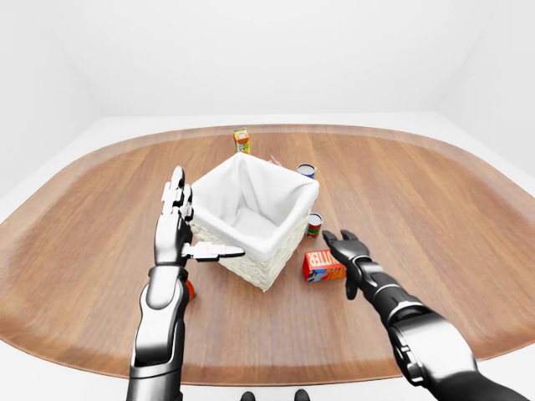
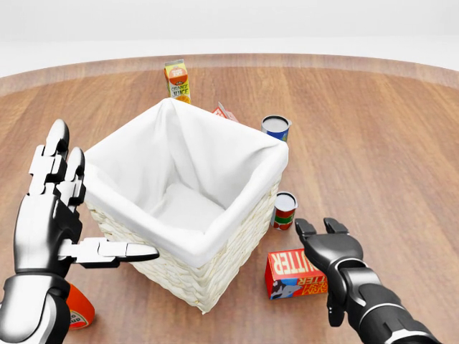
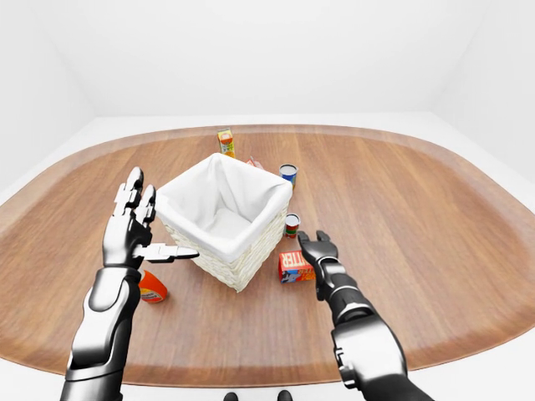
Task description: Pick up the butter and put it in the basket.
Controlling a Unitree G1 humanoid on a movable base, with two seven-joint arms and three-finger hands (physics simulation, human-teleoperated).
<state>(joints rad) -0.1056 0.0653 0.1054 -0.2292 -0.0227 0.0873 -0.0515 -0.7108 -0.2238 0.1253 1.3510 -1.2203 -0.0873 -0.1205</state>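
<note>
The red rectangular butter carton (image 2: 295,273) was seen lying lengthwise on the wooden bench (image 2: 373,143) beside the white-lined wicker basket (image 2: 188,201), just left of the nearer right hand (image 2: 331,252), whose fingers (image 2: 306,231) were spread open.

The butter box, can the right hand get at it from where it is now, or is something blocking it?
Probably yes. The right hand is open and already over the right end of the butter box, with nothing between them. The basket and small can stand close on the box's left and top sides, but apart from it.
</note>
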